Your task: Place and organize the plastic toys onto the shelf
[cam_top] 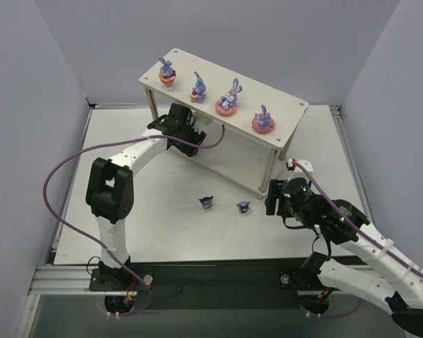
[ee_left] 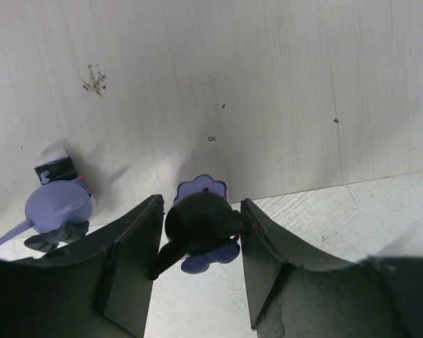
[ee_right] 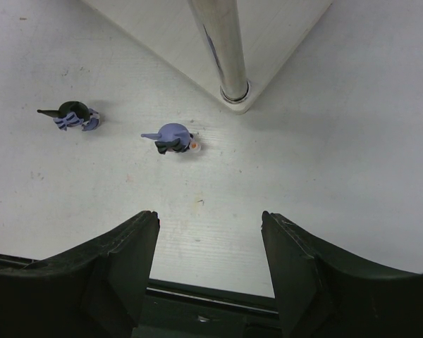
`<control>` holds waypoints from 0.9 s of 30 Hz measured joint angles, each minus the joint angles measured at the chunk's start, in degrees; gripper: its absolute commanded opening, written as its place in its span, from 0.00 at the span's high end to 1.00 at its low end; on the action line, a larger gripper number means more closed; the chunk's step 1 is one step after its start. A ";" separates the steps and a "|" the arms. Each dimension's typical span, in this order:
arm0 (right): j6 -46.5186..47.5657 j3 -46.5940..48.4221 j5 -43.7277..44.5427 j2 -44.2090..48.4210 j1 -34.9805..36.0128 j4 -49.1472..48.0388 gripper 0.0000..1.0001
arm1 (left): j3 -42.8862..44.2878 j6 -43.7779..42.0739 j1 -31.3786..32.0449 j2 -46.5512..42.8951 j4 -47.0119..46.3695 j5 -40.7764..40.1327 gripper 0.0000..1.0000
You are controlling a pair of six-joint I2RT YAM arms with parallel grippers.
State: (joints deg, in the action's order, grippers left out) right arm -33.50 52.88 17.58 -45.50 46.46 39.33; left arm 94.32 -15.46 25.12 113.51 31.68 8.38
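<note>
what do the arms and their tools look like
The left arm and right arm are white links with black joint housings, each trailed by a purple cable. The left tool and right tool are black, each with two broad, flat-faced fingers.

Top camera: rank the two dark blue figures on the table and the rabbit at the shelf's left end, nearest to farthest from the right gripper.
1. Blue figure: on the table, just left of the right gripper.
2. Other blue figure: on the table, further left.
3. Rabbit: far back, at the left end of the shelf top board.
</note>
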 measured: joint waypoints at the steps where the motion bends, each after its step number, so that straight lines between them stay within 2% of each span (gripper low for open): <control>1: 0.00 0.00 0.00 -0.07 0.00 0.00 0.39 | -0.04 -0.04 -0.02 0.00 -0.15 0.00 1.00; 18: 0.02 0.00 -0.07 -0.31 0.00 0.02 0.39 | -2.12 0.52 -0.11 0.02 -6.34 -1.22 1.00; 27: 0.00 0.00 -0.09 -0.31 0.00 0.02 0.39 | -4.61 1.46 -0.11 -0.35 -11.61 -1.99 0.92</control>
State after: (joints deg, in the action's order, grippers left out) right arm -33.50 52.88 17.50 -45.80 46.46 39.35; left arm 89.71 -14.00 25.02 113.16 20.08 6.39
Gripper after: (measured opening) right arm 0.609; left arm 0.553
